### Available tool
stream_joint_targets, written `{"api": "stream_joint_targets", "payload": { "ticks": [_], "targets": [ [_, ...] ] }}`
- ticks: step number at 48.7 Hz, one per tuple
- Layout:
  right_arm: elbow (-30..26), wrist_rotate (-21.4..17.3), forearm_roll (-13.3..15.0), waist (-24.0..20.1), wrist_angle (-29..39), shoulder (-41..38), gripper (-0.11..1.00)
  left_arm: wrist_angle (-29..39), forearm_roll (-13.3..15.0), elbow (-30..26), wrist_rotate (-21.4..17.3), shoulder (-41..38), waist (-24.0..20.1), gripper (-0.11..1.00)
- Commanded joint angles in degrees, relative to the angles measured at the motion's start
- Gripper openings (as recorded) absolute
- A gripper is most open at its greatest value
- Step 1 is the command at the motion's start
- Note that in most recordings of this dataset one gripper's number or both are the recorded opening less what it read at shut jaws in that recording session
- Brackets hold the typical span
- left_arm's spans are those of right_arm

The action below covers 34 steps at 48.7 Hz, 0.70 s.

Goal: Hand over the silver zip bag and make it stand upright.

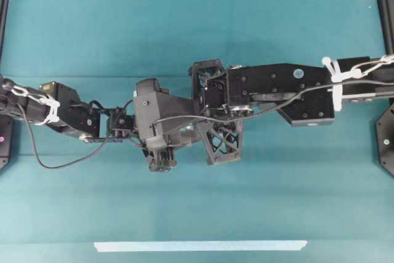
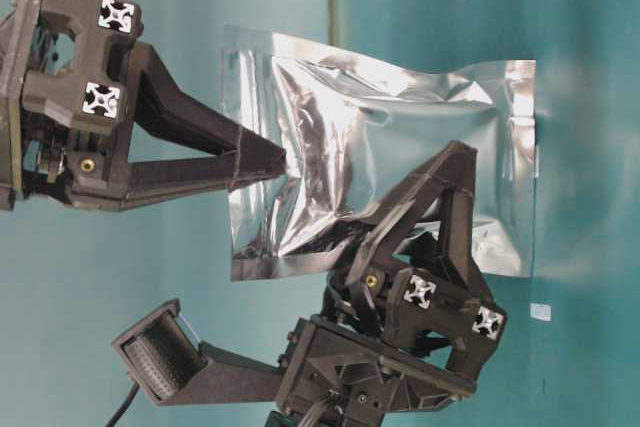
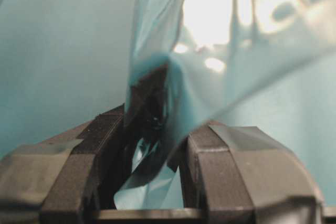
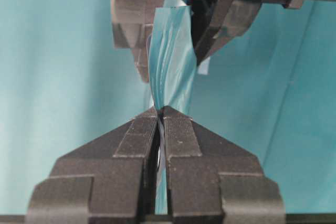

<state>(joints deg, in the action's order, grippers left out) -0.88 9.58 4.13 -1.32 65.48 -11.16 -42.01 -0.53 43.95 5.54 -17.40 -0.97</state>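
Note:
The silver zip bag (image 2: 380, 127) stands upright on the table between both grippers, crinkled and shiny. In the table-level view my right gripper (image 2: 280, 160) reaches in from the left and is shut on the bag's left part. The right wrist view shows its jaws (image 4: 161, 109) pressed together on a thin fold of the bag (image 4: 170, 51). My left gripper (image 2: 450, 162) comes from below, with one finger in front of the bag and the other behind it. In the left wrist view its fingers (image 3: 165, 124) stand a little apart and pinch a puffed fold of the bag (image 3: 226, 35). In the overhead view both arms hide the bag.
A pale blue tape strip (image 1: 200, 246) lies along the front edge of the teal table (image 1: 197, 29). Black frame posts (image 1: 386, 10) stand at the back corners. A small white scrap (image 2: 540, 312) shows on the teal surface.

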Motion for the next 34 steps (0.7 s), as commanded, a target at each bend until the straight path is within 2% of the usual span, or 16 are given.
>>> {"api": "stream_joint_targets", "payload": {
  "ticks": [1, 4, 7, 15, 20, 22, 26, 34],
  "targets": [
    [-0.26, -0.44, -0.70, -0.18, 0.26, 0.44, 0.03, -0.09, -0.09, -0.53, -0.18, 0.44, 0.00, 0.29],
    [-0.26, -1.05, -0.70, -0.18, 0.18, 0.44, 0.06, 0.00, -0.09, -0.53, -0.18, 0.44, 0.00, 0.29],
    [-0.09, -2.02, -0.70, -0.09, -0.18, 0.62, 0.16, 0.35, -0.09, -0.53, -0.26, 0.53, -0.18, 0.29],
    [1.23, -5.89, 0.26, -0.09, -3.08, 1.23, 0.65, 0.70, 0.00, -0.53, -0.35, 0.62, -0.44, 0.29],
    [3.43, -7.21, 1.49, -0.88, -6.24, 2.81, 0.88, 0.70, -0.09, -0.53, -0.44, 0.62, -0.44, 0.29],
    [4.39, -7.38, 1.58, -0.97, -7.38, 3.52, 0.91, 0.70, -0.09, -0.44, -0.44, 0.62, -0.44, 0.29],
    [6.15, -7.91, 1.58, -0.97, -9.40, 4.92, 0.90, 0.79, -0.09, -0.35, -0.62, 0.62, -0.44, 0.29],
    [8.61, -11.69, 2.11, -0.62, -11.69, 7.38, 0.91, 0.70, -0.09, -0.35, -0.62, 0.62, -0.44, 0.29]
  ]
}}
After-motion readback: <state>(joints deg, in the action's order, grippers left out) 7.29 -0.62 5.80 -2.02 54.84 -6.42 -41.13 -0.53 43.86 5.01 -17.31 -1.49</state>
